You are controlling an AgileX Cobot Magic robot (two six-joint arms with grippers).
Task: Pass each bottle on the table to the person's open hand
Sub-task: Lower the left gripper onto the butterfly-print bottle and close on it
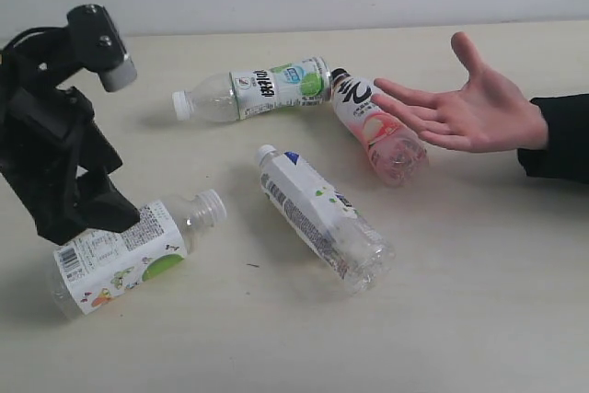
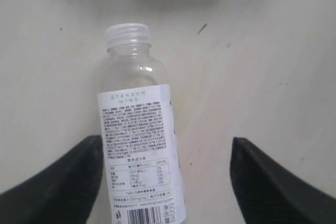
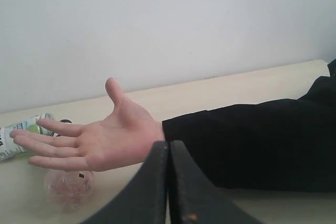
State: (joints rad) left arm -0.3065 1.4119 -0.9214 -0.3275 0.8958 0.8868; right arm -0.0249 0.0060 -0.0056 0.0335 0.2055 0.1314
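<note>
– Exterior view first: where are the bottles?
– All four lie on their sides on the table (image 1: pixel 479 319). The back bottle (image 1: pixel 253 91) has its white cap to the left. Its base is just beside the black cap of the pink bottle (image 1: pixel 377 131). The middle bottle (image 1: pixel 322 218) lies slantwise, apart from the others. The front bottle (image 1: pixel 124 260) is at the near left, below the black arm (image 1: pixel 55 163).
– And the hand?
– The hand (image 1: pixel 479 112) reaches in from the right, open, palm up, with its fingertips above the pink bottle.
– How do the left jaws stand?
– Wide apart. In the left wrist view, the left gripper (image 2: pixel 165 145) is lined up with the front bottle, whose clear neck points away from the camera. One finger (image 2: pixel 58 182) appears just beside the label, though I cannot tell whether it touches. The other stands clear of the bottle, so nothing is clamped.
– And the right side?
– The right gripper (image 3: pixel 168 148) shows only in its own wrist view. Its jaws are pressed together with nothing between them. It sits just in front of the open palm and the dark sleeve (image 3: pixel 252 145).
</note>
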